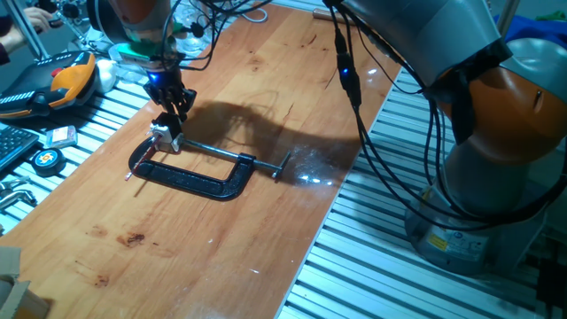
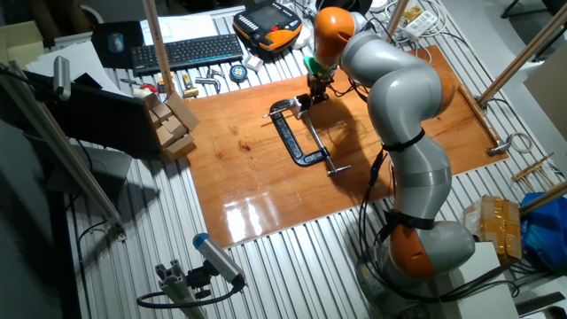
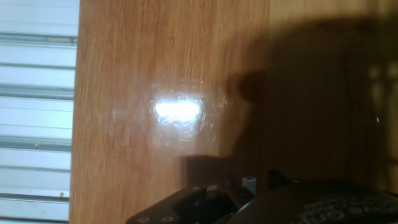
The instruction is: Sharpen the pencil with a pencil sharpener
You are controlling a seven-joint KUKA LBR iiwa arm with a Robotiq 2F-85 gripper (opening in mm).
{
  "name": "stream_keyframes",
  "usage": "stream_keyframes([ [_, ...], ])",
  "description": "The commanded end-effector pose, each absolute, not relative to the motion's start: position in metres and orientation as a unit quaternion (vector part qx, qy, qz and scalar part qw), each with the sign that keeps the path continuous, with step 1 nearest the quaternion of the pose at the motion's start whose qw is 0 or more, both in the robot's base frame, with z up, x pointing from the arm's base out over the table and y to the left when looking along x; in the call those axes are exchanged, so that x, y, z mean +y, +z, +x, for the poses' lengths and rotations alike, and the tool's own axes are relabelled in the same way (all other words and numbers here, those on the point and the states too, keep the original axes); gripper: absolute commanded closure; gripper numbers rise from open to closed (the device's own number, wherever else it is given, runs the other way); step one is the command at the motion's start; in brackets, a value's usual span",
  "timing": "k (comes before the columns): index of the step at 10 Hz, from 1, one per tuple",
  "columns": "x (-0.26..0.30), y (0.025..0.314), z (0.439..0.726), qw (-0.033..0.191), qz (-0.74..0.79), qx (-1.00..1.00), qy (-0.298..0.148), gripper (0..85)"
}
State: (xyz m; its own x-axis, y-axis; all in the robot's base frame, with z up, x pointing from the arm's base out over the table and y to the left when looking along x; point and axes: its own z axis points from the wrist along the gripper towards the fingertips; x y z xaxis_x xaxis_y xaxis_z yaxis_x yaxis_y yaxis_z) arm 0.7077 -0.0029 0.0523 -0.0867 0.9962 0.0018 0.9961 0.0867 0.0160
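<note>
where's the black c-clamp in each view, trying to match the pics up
One fixed view: the C-clamp lies left of centre on the wooden board, just below the gripper.
The other fixed view: upper middle, beside the gripper.
Hand view: cannot tell; only dark parts at the bottom edge.
Shared landmark: the wooden board.

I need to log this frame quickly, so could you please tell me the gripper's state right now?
Gripper: down over the pencil sharpener held in the C-clamp; open or shut cannot be told.
</note>
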Motion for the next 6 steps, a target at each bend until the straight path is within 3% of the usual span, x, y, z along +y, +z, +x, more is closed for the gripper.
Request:
stream_keyframes([
  [1,-0.003,0.052,0.707,0.005,0.675,0.737,0.006,51.0],
  [6,-0.002,0.041,0.706,0.008,0.675,0.738,0.01,51.0],
])
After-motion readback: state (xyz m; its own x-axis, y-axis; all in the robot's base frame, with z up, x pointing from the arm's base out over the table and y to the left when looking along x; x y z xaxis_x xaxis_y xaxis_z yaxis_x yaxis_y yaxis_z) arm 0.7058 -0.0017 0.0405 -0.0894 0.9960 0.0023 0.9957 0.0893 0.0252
